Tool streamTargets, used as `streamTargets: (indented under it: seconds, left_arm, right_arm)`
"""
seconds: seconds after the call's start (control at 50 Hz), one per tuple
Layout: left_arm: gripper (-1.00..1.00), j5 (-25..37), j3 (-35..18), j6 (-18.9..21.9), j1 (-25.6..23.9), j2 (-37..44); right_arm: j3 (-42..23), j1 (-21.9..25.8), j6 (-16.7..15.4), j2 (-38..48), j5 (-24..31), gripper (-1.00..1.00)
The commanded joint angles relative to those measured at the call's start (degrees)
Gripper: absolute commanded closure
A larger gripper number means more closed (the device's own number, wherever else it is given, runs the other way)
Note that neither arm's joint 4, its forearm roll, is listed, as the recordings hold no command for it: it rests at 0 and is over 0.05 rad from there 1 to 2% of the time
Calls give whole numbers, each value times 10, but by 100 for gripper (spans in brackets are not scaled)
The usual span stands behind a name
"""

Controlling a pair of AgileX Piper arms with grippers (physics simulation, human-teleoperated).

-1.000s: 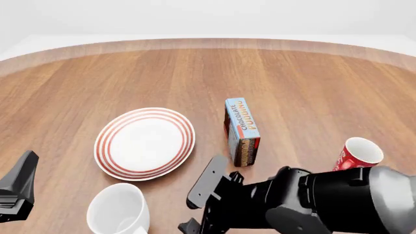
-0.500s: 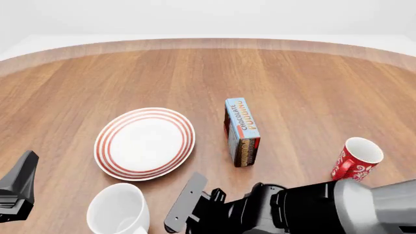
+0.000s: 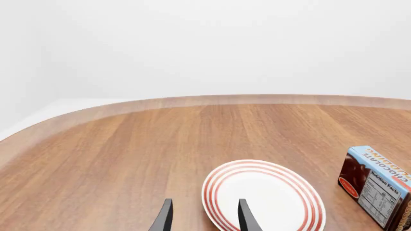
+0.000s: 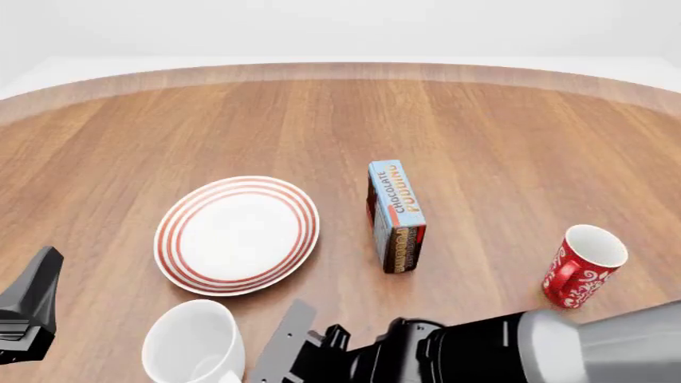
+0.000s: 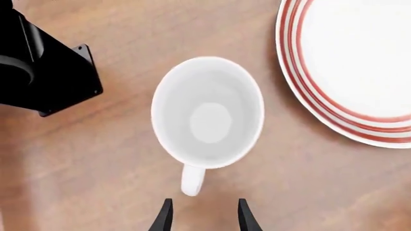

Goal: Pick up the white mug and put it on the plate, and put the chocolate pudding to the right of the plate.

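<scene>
One plain glossy white ceramic mug [image 4: 193, 346] with a loop handle stands upright on the brown wooden table [image 4: 213, 128], at its near edge in the front view, just beside the round white plate with red rings around its rim [image 4: 236, 234] but not on it. Seen from above in the right wrist view, the mug's mouth is empty and its handle points toward the right gripper [image 5: 201, 219], whose two dark fingertips are spread apart with nothing between them, close to the handle and not touching it. To the plate's right, near it, the small rectangular chocolate pudding box [image 4: 396, 215] stands on a long narrow side, its light blue face up. Farther right, well apart, a red mug with white patterns [image 4: 582, 266] stands upright. The left gripper [image 3: 203, 220] hangs above the table well to the left of the plate, fingertips parted and empty.
</scene>
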Motion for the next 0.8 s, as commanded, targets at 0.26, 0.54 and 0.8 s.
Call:
streamTargets:
  seconds: [0.26,0.54,0.8]
  left_arm:
    - [-100,0,0,0,0,0]
    - [-100,0,0,0,0,0]
    - [-100,0,0,0,0,0]
  right_arm:
    - [-12,-6,-7,4,-6,-100]
    - [-21,-7,-8,7,-11,-100]
    - [-28,-2,-4,15,-15,-100]
